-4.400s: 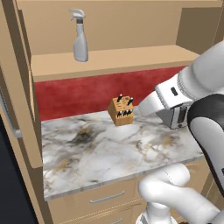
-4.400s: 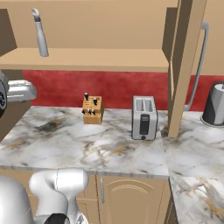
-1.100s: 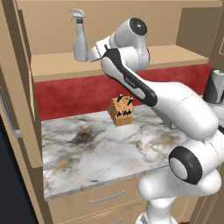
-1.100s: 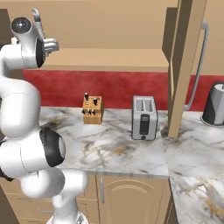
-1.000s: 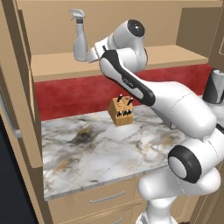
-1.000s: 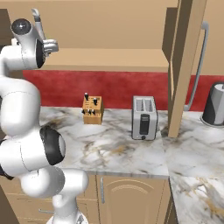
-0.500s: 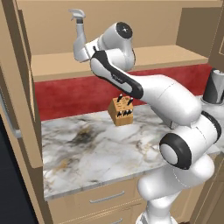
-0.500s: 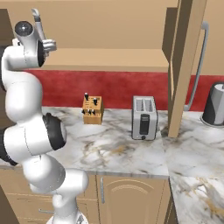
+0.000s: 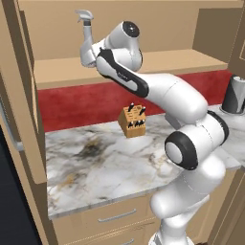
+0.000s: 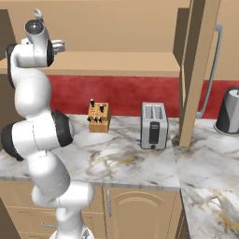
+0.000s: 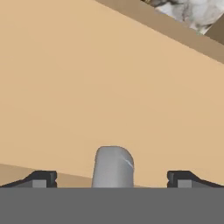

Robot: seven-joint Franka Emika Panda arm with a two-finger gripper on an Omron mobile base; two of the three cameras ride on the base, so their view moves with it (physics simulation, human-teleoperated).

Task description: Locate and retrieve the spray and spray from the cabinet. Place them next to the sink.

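A pale-grey spray bottle (image 9: 86, 32) with a pistol trigger head stands on the shelf (image 9: 143, 64) of the tan wooden cabinet. The arm reaches up to it, and the white hand covers the bottle's lower part in the left base view. In the hand view my gripper (image 11: 112, 179) is open. Its two dark fingertips (image 11: 40, 178) stand wide apart, one on each side of the bottle's grey body (image 11: 113, 166), without touching it. In the right base view the bottle's trigger head (image 10: 37, 14) peeks out above the arm's top joint.
On the marble counter (image 9: 95, 162) below the shelf stand a wooden knife block (image 9: 133, 121), a toaster (image 10: 153, 125) and a dark kettle (image 10: 228, 112). An upright cabinet panel (image 10: 196, 70) rises right of the toaster. Drawers run under the counter.
The arm's upper joints have swung left and the hand has closed in on the bottle. The bottle has stayed in place and the jaws have stayed wide.
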